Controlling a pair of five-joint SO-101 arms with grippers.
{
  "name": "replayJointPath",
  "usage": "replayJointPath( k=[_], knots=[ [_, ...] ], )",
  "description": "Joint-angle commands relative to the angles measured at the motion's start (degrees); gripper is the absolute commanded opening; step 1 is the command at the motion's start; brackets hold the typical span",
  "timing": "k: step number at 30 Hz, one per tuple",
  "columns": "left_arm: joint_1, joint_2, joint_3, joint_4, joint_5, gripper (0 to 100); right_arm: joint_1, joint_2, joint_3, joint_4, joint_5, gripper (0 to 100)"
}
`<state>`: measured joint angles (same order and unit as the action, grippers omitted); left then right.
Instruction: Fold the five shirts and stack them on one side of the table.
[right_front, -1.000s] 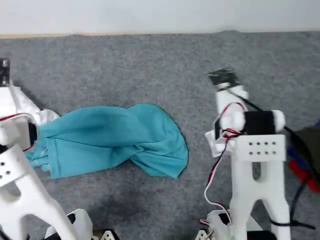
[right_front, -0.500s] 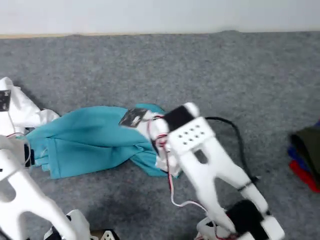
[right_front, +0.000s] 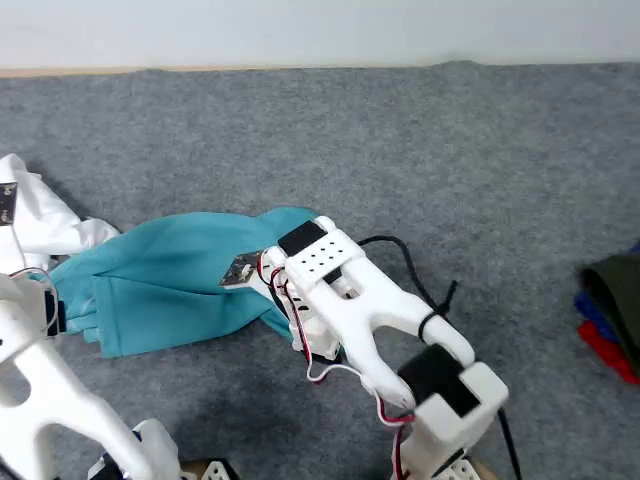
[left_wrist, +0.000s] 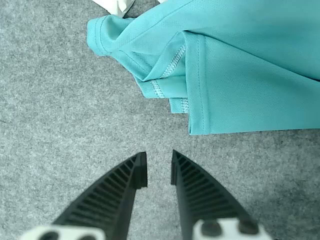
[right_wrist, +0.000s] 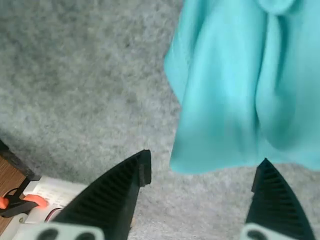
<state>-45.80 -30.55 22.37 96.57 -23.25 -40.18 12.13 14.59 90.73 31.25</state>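
A crumpled teal shirt (right_front: 180, 275) lies left of the table's middle, and a white shirt (right_front: 40, 220) is bunched at its far-left end. My right arm (right_front: 330, 275) leans over the teal shirt's right end. In the right wrist view my right gripper (right_wrist: 202, 165) is wide open, with the shirt's loose edge (right_wrist: 225, 100) hanging between the fingers. My left arm (right_front: 25, 350) stands at the near left. My left gripper (left_wrist: 154, 167) hovers over bare carpet just short of the shirt's stitched hem (left_wrist: 195, 90); it is open by a narrow gap and holds nothing.
A pile of dark green, blue and red folded clothes (right_front: 610, 310) sits at the right edge. Grey carpet (right_front: 400, 140) covers the table, with free room at the back and right of centre. The right arm's black cable (right_front: 420, 285) trails over the carpet.
My right arm swung from the table's right side leftward and down over the teal shirt's right end. The left arm shifted slightly; the shirt's right end is covered now.
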Motion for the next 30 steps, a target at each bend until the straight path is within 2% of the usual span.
replayJointPath(
  k=[1,4,8,10,16,20,23,30],
  knots=[
    [-0.3,-0.4,-0.3,-1.1,-0.4,9,0.0,2.0,-1.1,-2.2,0.5,32.8],
    [-0.3,-0.4,-0.3,-1.1,-0.4,9,1.3,3.9,-1.3,-4.4,0.5,29.6],
    [-0.3,-0.4,0.0,-1.1,-0.4,9,5.1,4.9,-6.3,-4.5,0.5,13.7],
    [0.0,-0.4,1.0,-1.1,-0.4,9,7.3,4.7,-9.6,-4.1,0.8,9.6],
    [0.1,-0.4,2.9,-1.1,-0.4,9,13.2,5.1,-19.7,-1.4,1.0,8.9],
    [0.1,-0.4,3.6,-1.1,-0.3,9,15.7,5.2,-23.3,-2.7,5.3,8.9],
    [0.1,-0.4,4.2,-1.1,-0.3,9,16.8,5.2,-23.6,-4.0,5.8,8.8],
    [0.0,-0.4,4.4,-1.1,-0.3,9,12.3,4.5,-23.2,12.1,5.6,9.0]
  ],
)
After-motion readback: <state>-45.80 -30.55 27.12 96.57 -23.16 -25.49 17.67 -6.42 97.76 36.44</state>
